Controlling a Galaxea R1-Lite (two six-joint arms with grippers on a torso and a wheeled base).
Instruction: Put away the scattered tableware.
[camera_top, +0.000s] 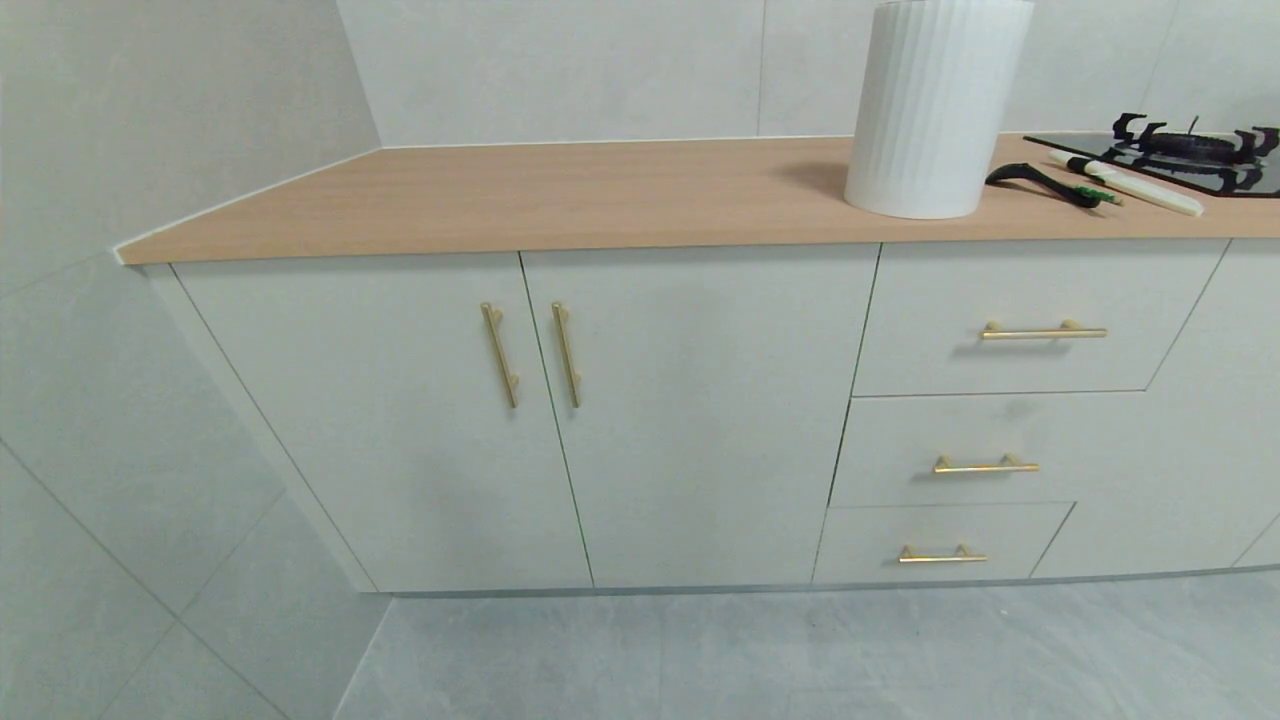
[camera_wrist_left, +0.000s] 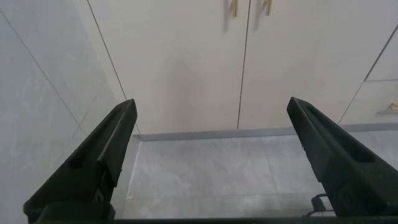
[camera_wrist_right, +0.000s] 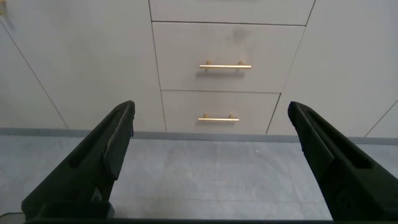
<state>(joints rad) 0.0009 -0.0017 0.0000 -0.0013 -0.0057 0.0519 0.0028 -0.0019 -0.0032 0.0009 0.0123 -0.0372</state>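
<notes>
Head view: the utensils (camera_top: 1090, 185) lie on the counter (camera_top: 500, 195) beside the white jar (camera_top: 935, 105), off to our right; we should roll closer first. Left wrist: the left gripper (camera_wrist_left: 211, 107) is spread wide and empty, low before the cupboard doors (camera_wrist_left: 186, 62). Right wrist: the right gripper (camera_wrist_right: 210, 111) is equally spread and empty, facing the drawers (camera_wrist_right: 224, 43).
</notes>
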